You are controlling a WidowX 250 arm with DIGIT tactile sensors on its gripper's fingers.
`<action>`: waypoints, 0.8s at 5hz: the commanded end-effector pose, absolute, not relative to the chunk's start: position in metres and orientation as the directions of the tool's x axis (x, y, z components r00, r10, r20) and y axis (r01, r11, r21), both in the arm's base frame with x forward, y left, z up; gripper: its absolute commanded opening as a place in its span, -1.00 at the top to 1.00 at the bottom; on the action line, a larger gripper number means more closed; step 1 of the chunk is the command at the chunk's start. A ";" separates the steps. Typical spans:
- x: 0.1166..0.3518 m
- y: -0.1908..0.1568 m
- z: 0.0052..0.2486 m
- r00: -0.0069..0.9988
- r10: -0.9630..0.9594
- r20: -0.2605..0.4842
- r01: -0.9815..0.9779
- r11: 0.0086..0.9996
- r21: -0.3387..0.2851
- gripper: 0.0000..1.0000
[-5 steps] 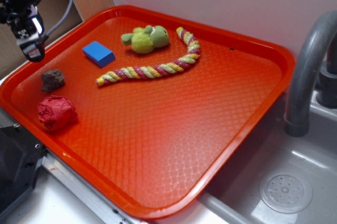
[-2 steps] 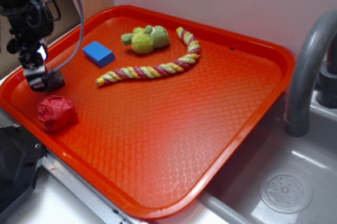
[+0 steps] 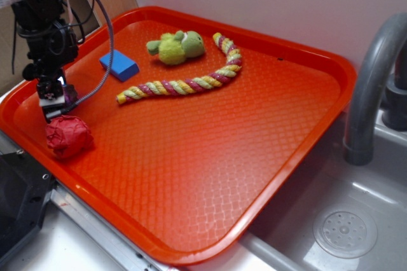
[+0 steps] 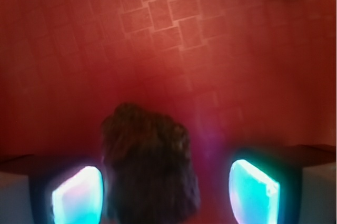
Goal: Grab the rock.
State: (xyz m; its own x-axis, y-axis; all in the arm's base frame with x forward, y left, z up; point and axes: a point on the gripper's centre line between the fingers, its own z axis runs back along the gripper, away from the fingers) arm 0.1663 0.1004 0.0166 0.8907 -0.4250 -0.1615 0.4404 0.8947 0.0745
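— Pale wall is running behind an orange tray (image 3: 267,175) that is sitting beside a grey sink (image 3: 343,220) with a curved faucet (image 3: 369,86). What is lying on that tray?

— A green plush toy (image 3: 178,46) is resting near the far edge, with a striped rope (image 3: 191,80) curving just beside it. A blue block (image 3: 119,65) is lying behind the rope's left end, and a crumpled red ball (image 3: 68,136) is sitting near the tray's left front edge.

— And where is the gripper (image 3: 54,109) hanging?

— It is pointing down at the tray's left side, between the blue block and the red ball, just above the ball. Cables are looping off the arm (image 3: 44,29) above it.

— Where is the rock (image 4: 150,166) sitting?

— The arm's lower end is partly hiding it in the exterior view. The wrist view is showing it on the tray's patterned floor, between the two fingers (image 4: 253,190), dark, rough and lumpy.

— How are the jaws standing?

— They are standing spread apart around the rock. The stone is lying close against the finger on the left of the wrist view, while a clear gap is showing between it and the other finger. Whether the near one is touching it cannot be told through the blur.

— Anything else showing in the wrist view?

— A dark blurred corner is peeking in at the upper right edge; what it is cannot be told.
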 end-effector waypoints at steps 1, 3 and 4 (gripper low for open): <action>0.168 0.100 0.016 0.880 -0.457 -0.130 0.465 0.884 0.042 1.00; 0.178 0.085 0.070 0.954 -0.256 -0.158 0.285 0.937 0.203 1.00; 0.185 0.054 0.120 0.994 -0.079 -0.077 0.093 0.974 0.207 1.00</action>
